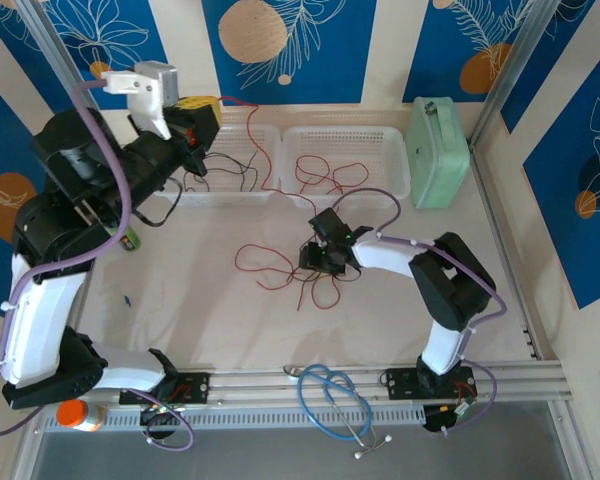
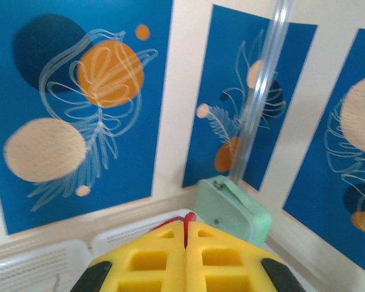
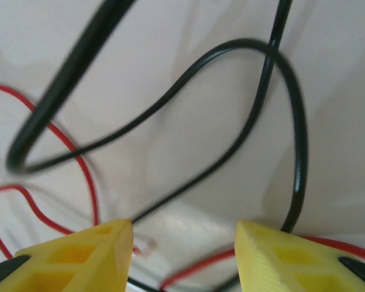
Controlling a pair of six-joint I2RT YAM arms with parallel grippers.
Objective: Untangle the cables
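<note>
Right pincer [image 3: 182, 228], jaws apart and grasping nothing, hovers over a black cable [image 3: 258, 103] that crosses a red cable [image 3: 88, 182] on the worktop [image 1: 200, 290]. The left pincer [image 2: 185, 234], clenched on a red strand [image 2: 186, 220], is raised at upper left of the top view. Judged about midway: red loops [image 1: 325, 175] lie in the right basket [image 1: 350, 200] and black loops [image 1: 230, 178] in the left basket [image 1: 270, 195], yet a mixed knot [image 1: 315, 275] lies unsorted at frame centre. The overhead view gives this layout (baskets, knot, mint case [image 1: 440, 150]), while the wrist views resolve each grip up close.
</note>
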